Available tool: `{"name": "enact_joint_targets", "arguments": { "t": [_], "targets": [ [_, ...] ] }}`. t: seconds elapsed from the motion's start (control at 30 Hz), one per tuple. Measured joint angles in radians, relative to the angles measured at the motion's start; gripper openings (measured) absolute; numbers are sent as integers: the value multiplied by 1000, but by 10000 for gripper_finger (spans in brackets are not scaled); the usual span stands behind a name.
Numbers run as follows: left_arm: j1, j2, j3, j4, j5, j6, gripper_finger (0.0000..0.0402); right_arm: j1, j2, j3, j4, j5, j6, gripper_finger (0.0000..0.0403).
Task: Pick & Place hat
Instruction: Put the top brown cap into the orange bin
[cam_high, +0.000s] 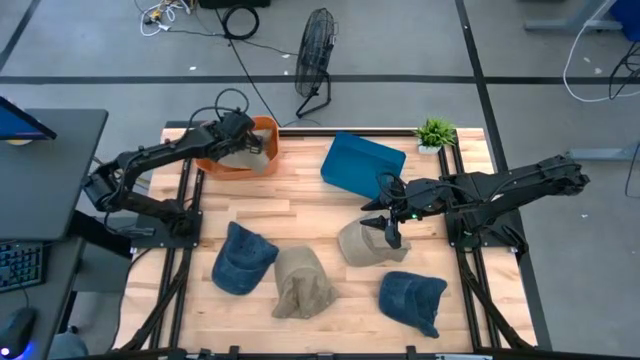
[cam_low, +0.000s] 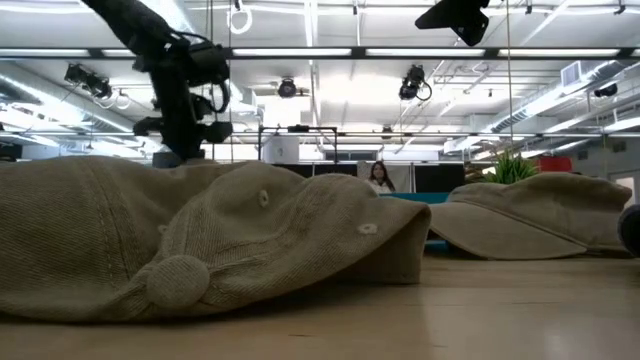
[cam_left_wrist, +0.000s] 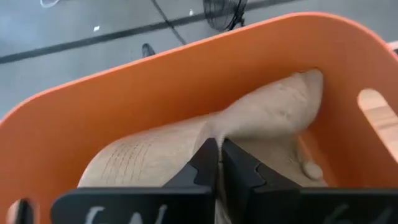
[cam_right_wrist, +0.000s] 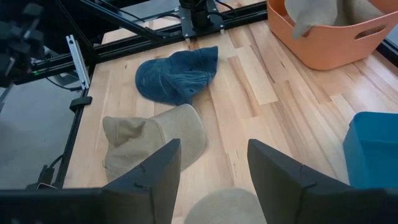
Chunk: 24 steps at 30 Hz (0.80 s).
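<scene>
My left gripper (cam_high: 238, 143) hangs over the orange basket (cam_high: 262, 132) at the table's far left and is shut on a beige hat (cam_left_wrist: 267, 115) that lies inside it. My right gripper (cam_right_wrist: 211, 167) is open and hovers high above another beige hat (cam_high: 362, 244) at the table's right centre, touching nothing. That hat rests on the wood by its brim and crown. A third beige hat (cam_high: 303, 283) and two blue hats (cam_high: 242, 258) (cam_high: 412, 300) lie flat along the near side. My left gripper pinches a raised fold of the beige hat's cloth (cam_left_wrist: 217, 132) between its two shut fingers, coming from above and pointing down into the basket. The hat sags below the fingers, and its far end leans on the basket's inner wall (cam_left_wrist: 314, 78).
A blue bin (cam_high: 362, 165) stands at the far centre, with a small green plant (cam_high: 435, 132) at the far right corner. Bare wood shows between the basket and the near row of hats. A fan stands on the floor beyond the far edge.
</scene>
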<state>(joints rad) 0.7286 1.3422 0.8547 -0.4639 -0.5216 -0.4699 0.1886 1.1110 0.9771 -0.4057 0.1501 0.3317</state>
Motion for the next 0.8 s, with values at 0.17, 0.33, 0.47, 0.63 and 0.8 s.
{"name": "enact_joint_targets", "arguments": {
  "t": [0.17, 0.33, 0.47, 0.63, 0.8],
  "targets": [
    [4, 0, -80, 190, -2, 16, 18, 0, 0, 0, 0, 0, 8, 190],
    [4, 0, -96, 283, -2, 52, 21, 0, 0, 0, 0, 0, 53, 190],
    [4, 0, -96, 272, -25, 86, 24, 0, 0, 0, 0, 0, 73, 190],
    [14, 0, -96, 265, -36, 89, 25, 0, 0, 0, 0, 0, 76, 190],
    [28, 10, -96, 219, 30, 89, 54, 0, 0, 0, 0, 0, 75, 190]
  ]
}}
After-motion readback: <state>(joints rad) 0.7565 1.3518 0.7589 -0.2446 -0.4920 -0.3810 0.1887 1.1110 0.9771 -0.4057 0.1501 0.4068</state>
